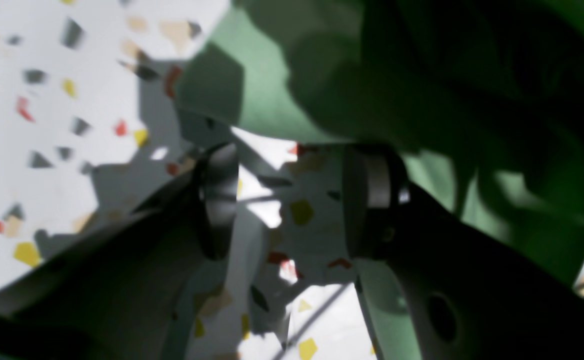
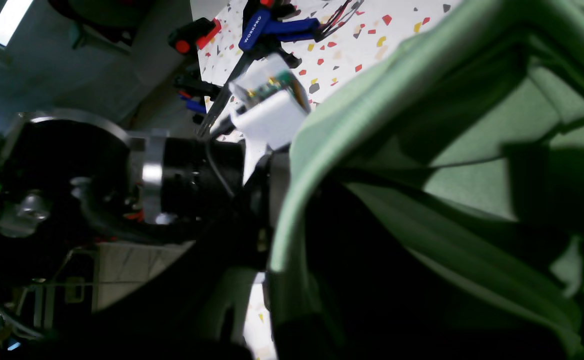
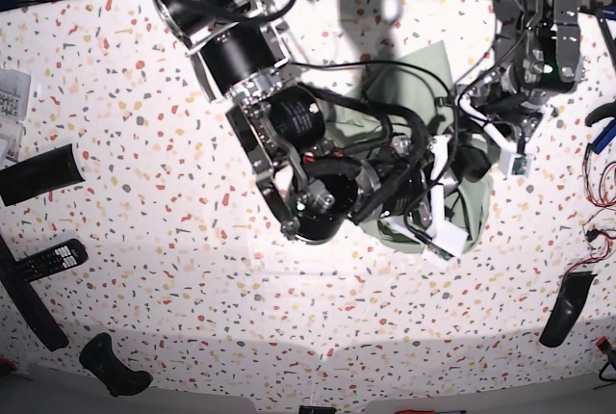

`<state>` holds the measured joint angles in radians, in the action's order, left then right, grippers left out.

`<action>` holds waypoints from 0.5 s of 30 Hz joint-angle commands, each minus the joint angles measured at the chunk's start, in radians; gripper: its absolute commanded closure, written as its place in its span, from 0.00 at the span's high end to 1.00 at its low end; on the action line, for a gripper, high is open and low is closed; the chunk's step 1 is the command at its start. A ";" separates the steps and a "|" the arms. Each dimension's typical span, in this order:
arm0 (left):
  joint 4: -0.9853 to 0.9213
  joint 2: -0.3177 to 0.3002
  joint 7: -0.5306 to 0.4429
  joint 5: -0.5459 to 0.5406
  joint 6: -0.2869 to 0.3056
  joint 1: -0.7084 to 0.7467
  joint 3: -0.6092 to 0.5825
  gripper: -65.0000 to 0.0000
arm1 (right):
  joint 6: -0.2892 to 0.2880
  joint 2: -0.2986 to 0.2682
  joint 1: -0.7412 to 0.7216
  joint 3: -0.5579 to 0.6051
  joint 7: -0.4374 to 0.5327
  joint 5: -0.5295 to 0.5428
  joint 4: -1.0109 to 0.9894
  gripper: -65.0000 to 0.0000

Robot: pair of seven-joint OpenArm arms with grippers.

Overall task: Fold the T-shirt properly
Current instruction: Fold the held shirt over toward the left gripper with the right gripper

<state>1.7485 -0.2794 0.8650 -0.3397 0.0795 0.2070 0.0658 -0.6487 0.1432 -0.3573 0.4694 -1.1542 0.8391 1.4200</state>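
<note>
Right gripper (image 3: pixel 438 226) is pinching the T-shirt (image 3: pixel 409 82) bunched at centre-right of the counter (image 3: pixel 125 193), left gripper (image 1: pixel 289 200) is hovering with jaws spread (I'd grab that near hem squarely).

The left gripper (image 1: pixel 289 200) holds its jaws partly open, nothing between the pads (image 1: pixel 219 197). The right gripper (image 3: pixel 423 226) has its jaws closed, its arm raised and bent.
</note>
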 commanded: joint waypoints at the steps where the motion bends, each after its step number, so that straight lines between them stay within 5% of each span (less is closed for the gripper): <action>1: 0.028 -0.007 -0.021 -0.002 0.000 -0.013 0.012 0.47 | -0.013 0.014 -0.027 -0.002 0.024 0.032 0.016 0.00; 15: 0.060 -0.006 0.049 -0.003 0.000 -0.013 0.424 0.47 | -0.037 0.014 0.043 0.008 0.027 0.033 0.016 0.00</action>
<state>1.7889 -0.2764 0.9314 -0.3378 0.0799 0.2043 0.4870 -0.6666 0.1436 -0.2905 0.4774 -1.1530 0.8391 1.4200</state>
